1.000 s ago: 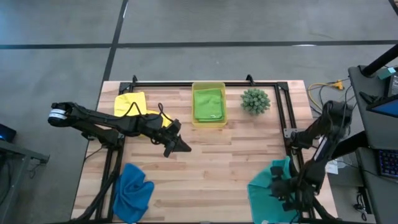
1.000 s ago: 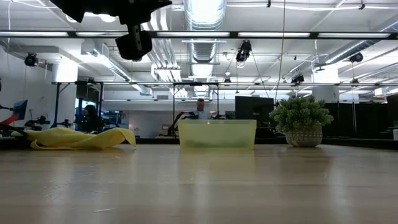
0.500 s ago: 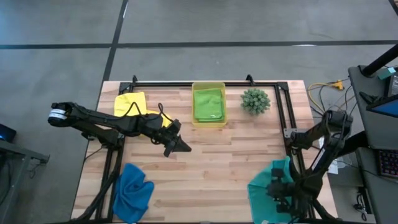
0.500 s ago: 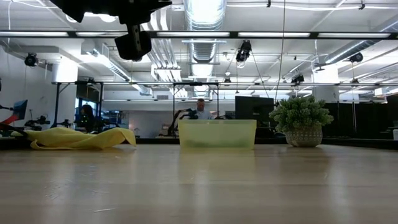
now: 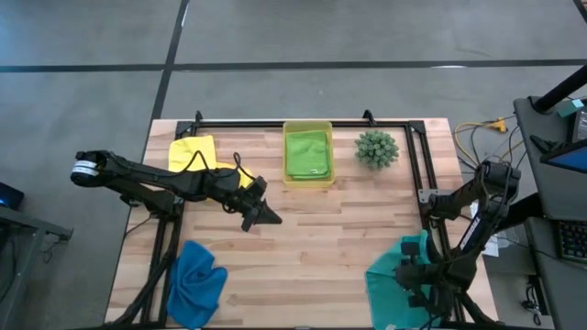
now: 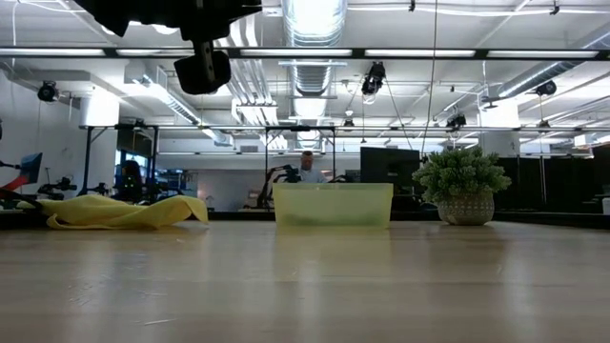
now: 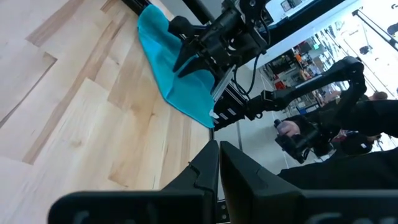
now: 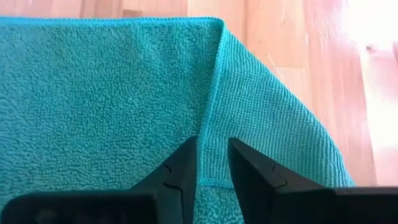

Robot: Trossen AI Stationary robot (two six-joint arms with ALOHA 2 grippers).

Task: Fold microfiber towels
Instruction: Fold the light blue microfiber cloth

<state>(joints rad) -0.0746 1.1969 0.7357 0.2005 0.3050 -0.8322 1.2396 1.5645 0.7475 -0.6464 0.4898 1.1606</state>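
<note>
Royal blue towel (image 5: 198, 282) is lying well left of the bin (image 5: 307, 153), the yellow towel (image 5: 195, 154) just left. The left claw (image 5: 269, 216) is hovering pinched together near the bin. Far right, the right claw (image 5: 419, 291) is part open over the teal towel's (image 5: 390, 280) folded edge.

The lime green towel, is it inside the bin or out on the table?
Inside: the lime green towel lies within the bin walls.
</note>
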